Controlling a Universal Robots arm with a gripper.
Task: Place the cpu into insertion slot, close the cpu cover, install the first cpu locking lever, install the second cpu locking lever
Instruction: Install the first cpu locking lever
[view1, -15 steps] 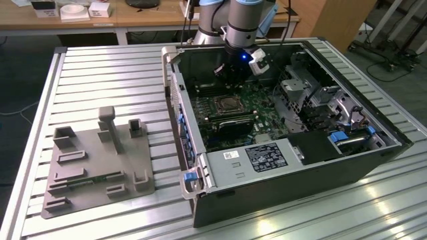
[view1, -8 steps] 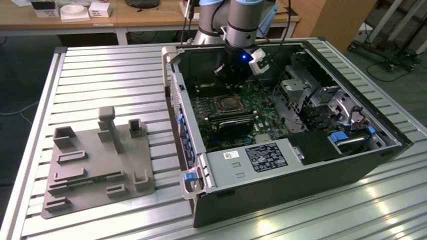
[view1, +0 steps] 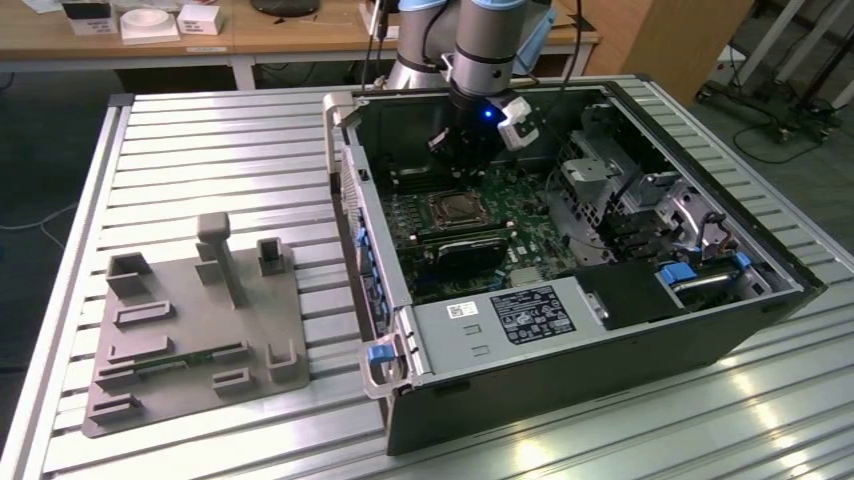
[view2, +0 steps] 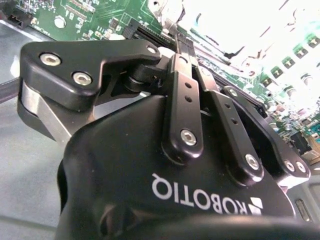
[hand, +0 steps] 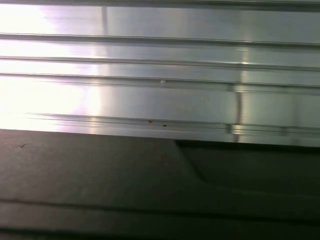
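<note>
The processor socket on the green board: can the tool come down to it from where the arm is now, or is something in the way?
Probably yes. In the exterior view the tool hangs inside the open computer case, just beyond the socket. The case's side is off, and nothing appears to lie between the tool and the socket.

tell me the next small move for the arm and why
Probably ease the end effector down toward the socket. In the exterior view it hangs inside the open case, above and just behind the socket on the board, not touching it.
</note>
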